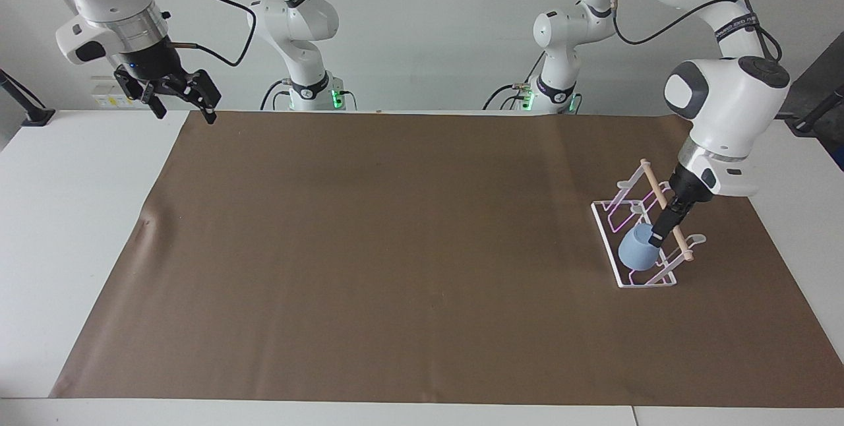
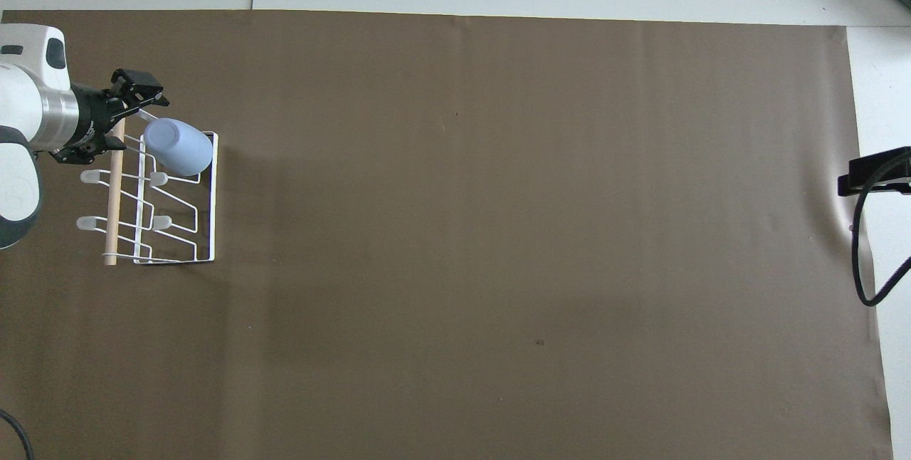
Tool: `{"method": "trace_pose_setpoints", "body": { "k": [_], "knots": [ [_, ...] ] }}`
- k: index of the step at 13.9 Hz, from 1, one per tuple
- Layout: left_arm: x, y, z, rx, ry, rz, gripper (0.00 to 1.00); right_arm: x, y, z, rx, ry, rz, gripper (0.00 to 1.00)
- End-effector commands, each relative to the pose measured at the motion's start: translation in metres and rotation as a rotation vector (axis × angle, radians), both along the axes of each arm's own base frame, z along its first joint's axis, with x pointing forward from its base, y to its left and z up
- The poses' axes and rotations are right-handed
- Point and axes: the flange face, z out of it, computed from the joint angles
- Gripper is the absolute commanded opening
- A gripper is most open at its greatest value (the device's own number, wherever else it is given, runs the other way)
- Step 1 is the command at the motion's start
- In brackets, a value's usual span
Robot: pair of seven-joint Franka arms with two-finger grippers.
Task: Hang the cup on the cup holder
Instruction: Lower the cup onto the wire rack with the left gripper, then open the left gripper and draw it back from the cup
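Note:
The light-blue cup (image 1: 637, 249) hangs upside down and tilted on a slanted loop of the white wire cup holder (image 1: 605, 241), at the holder's end farther from the robots. In the overhead view the cup (image 2: 179, 148) shows its base, over the holder's (image 2: 212, 196) corner. My left gripper (image 1: 661, 231) is open, beside the cup at the wooden dowel (image 1: 649, 177), and no longer clamps it; it also shows in the overhead view (image 2: 135, 122). My right gripper (image 1: 186, 108) is open and empty, raised over the table's corner near its own base, waiting.
A brown mat (image 1: 395, 248) covers most of the white table (image 1: 59, 215). The right gripper's black tip and cable (image 2: 872, 179) show at the mat's edge toward the right arm's end. The holder's other loops (image 2: 160, 221) carry nothing.

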Motion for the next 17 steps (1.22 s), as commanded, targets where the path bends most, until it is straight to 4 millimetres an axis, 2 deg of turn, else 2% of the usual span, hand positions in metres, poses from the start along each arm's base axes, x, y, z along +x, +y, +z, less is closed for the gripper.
{"method": "trace_pose_setpoints", "body": {
  "k": [1,3,8,11,14,17],
  "knots": [
    [-0.006,0.001,0.028,0.025,0.016,-0.020,1.00,-0.006,0.000,0.000,0.006,-0.022,-0.002,1.00],
    [-0.014,-0.003,0.049,0.056,0.022,-0.117,1.00,-0.006,0.000,0.000,0.006,-0.022,-0.002,1.00],
    [-0.049,-0.018,0.089,0.153,0.068,-0.478,1.00,-0.006,0.000,-0.001,0.006,-0.022,0.000,1.00],
    [-0.067,-0.017,0.116,0.196,0.083,-0.643,1.00,-0.006,0.000,-0.001,0.006,-0.022,-0.002,1.00],
    [-0.078,-0.023,0.164,0.206,0.119,-0.769,1.00,-0.005,0.000,0.000,0.005,-0.032,-0.003,1.00],
    [-0.077,-0.018,0.162,0.207,0.125,-0.790,1.00,-0.004,0.000,0.000,0.003,-0.031,0.000,1.00]
  ]
}}
